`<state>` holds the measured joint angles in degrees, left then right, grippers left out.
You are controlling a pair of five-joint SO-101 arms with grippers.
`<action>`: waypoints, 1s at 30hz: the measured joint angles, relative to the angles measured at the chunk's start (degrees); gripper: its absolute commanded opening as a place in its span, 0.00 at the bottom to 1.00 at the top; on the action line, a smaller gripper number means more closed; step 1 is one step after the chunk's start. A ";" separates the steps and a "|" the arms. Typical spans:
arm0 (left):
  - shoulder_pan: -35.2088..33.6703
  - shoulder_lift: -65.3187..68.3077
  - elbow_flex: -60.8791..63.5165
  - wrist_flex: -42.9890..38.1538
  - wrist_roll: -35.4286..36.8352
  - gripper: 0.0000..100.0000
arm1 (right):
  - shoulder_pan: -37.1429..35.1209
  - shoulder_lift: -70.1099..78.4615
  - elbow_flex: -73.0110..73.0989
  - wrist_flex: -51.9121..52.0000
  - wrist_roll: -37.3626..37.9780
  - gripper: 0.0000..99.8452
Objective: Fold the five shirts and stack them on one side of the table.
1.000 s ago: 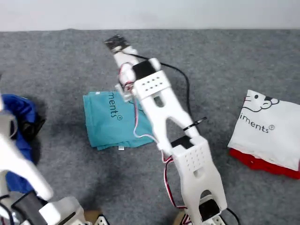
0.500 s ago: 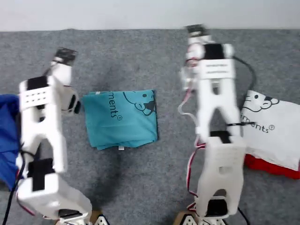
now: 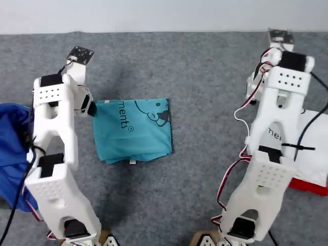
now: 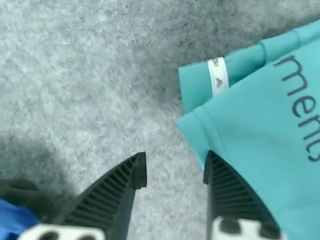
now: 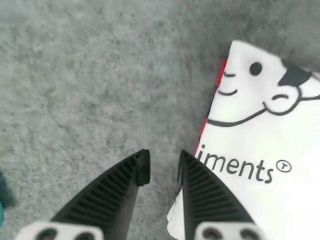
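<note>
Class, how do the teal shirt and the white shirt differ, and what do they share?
The teal shirt lies alone on the table; the white shirt sits on a red shirt. The teal shirt is mid-table; the white shirt is at the right side, partly behind the right arm. Both are folded and carry dark lettering with a cartoon face.

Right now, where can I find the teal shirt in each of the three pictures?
High view: teal shirt lies folded, left of centre on the grey table cover.
Left wrist view: its corner lies beside the open left tool.
Right wrist view: maybe a teal sliver at the frame's edge; too small to tell.
Shared landmark: the grey table cover.
</note>
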<state>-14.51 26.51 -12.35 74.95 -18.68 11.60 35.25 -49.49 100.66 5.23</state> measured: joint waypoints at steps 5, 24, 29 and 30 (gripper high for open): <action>1.32 4.92 -4.13 0.00 0.00 0.20 | 0.00 0.00 0.26 0.00 0.00 0.10; 5.89 10.20 -7.91 0.00 0.00 0.01 | -0.53 0.00 0.26 0.00 0.00 0.10; 6.24 10.20 -7.91 0.00 0.00 0.01 | -0.53 0.00 0.26 0.00 0.00 0.10; 6.51 10.20 -7.91 0.00 0.00 0.01 | -0.53 0.00 0.26 0.00 0.00 0.10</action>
<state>-8.00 36.70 -20.26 74.95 -18.68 11.08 35.25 -49.23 100.66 5.23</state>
